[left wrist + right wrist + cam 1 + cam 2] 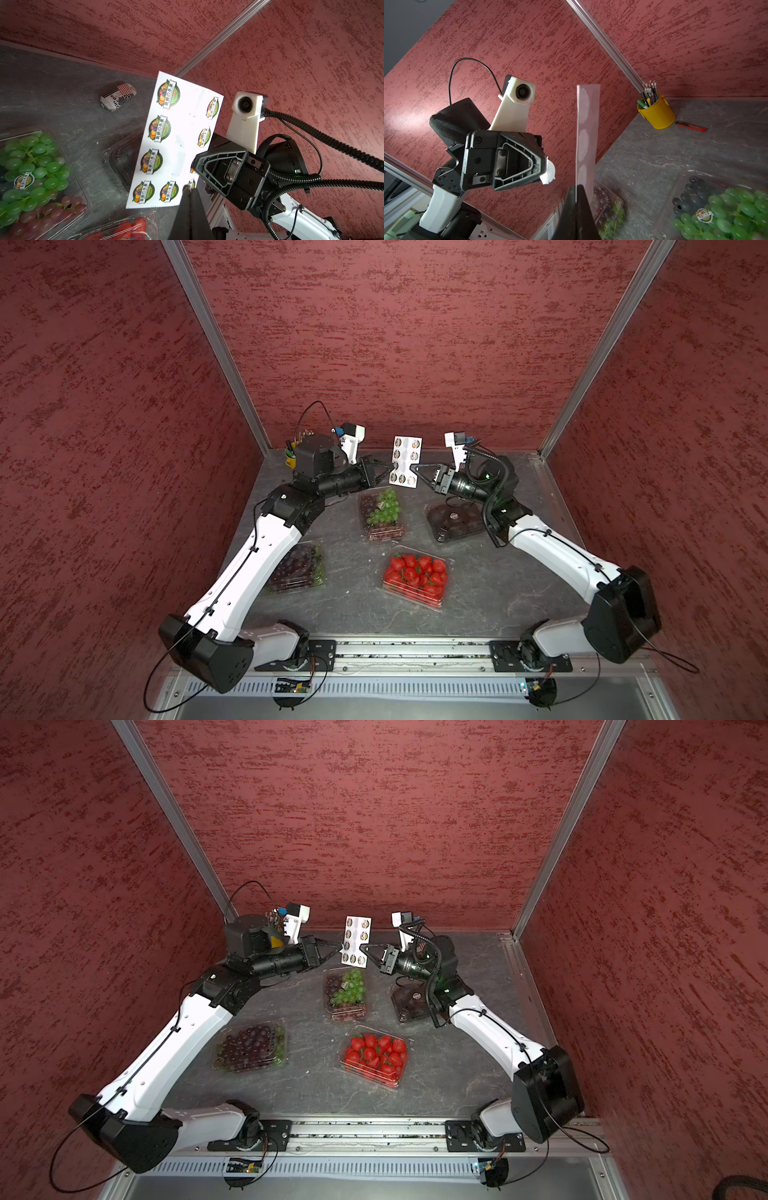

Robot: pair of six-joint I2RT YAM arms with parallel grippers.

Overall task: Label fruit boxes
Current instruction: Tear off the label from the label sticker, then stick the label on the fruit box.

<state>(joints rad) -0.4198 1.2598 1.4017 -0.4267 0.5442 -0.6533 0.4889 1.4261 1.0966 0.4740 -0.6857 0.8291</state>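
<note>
Overhead, in both top views, the black left gripper (390,468) and the black right gripper (417,467) met above the back of the grey stone-patterned bench (357,614). A white paper sheet of round stickers (406,461) stood upright between them. Four clear plastic clamshell fruit boxes lay on the bench. The box of green and purple grapes (381,512) sat near the middle, below the sheet. The box with dark contents (455,522) lay toward the right edge, partly under the right arm. The box of red strawberries (415,576) sat toward the front, and the box of dark grapes (297,568) lay by the left edge, partly under the left arm. A yellow metal pencil cup (291,459) stood in the back left corner.

From the left wrist, the right gripper (193,166) was clamped on the sheet's (176,128) edge. A round label (24,180) sat on the lid of the box of green and purple grapes (31,166).

From the right wrist, the left gripper (545,168) had its jaws together on a small white peeled sticker (549,172), apart from the sheet (586,135). A red utility knife (691,126) lay just beside the pencil cup (656,113).
</note>
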